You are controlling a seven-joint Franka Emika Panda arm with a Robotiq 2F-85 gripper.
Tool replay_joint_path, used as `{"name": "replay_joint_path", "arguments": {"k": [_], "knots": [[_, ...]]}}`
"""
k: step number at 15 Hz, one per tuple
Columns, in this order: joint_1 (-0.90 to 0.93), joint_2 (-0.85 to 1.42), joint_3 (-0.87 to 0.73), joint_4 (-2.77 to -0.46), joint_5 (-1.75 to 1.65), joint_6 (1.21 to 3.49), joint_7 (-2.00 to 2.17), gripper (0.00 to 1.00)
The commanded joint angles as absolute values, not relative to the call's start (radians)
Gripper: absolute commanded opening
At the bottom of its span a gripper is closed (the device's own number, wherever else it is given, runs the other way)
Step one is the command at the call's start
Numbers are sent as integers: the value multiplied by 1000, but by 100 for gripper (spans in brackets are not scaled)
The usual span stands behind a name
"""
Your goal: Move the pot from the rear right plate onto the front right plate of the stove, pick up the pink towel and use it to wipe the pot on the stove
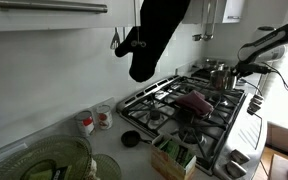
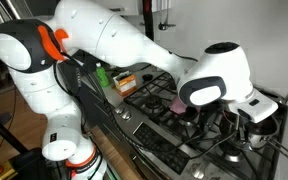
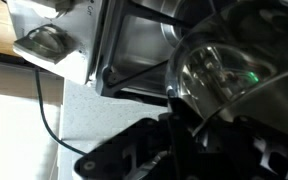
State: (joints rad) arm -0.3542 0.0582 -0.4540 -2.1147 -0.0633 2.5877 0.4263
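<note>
A shiny steel pot (image 1: 218, 73) is held at the far corner of the gas stove (image 1: 159, 103); it also shows in an exterior view (image 2: 265, 129) and fills the wrist view (image 3: 224, 70). My gripper (image 1: 237, 68) (image 2: 246, 118) is at the pot's rim. In the wrist view the gripper (image 3: 189, 115) has a dark finger against the rim's outside and looks shut on the rim; the other finger is hidden. The pink towel (image 1: 194, 101) (image 2: 177, 104) lies bunched on the stove grates beside the pot.
A black oven mitt (image 1: 152, 40) hangs over the counter. Two tin cans (image 1: 94, 120), glass bowls (image 1: 56, 160), a small black pan (image 1: 131, 139) and a carton (image 1: 172, 155) stand near the stove. A black cable (image 3: 46, 110) runs over the white countertop.
</note>
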Motion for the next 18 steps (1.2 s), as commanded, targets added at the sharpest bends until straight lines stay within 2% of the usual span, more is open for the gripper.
{"name": "replay_joint_path", "arguments": {"k": [1,10,12,18], "knots": [[-372,19,-457,-2159,-138,2609,498,2],[-370,30,-452,-2215,-202,2617,627,2],[-370,30,-452,-2211,-221,2622,646,34],[-368,-17,-434,-2186,-269,2658,684,77]]}}
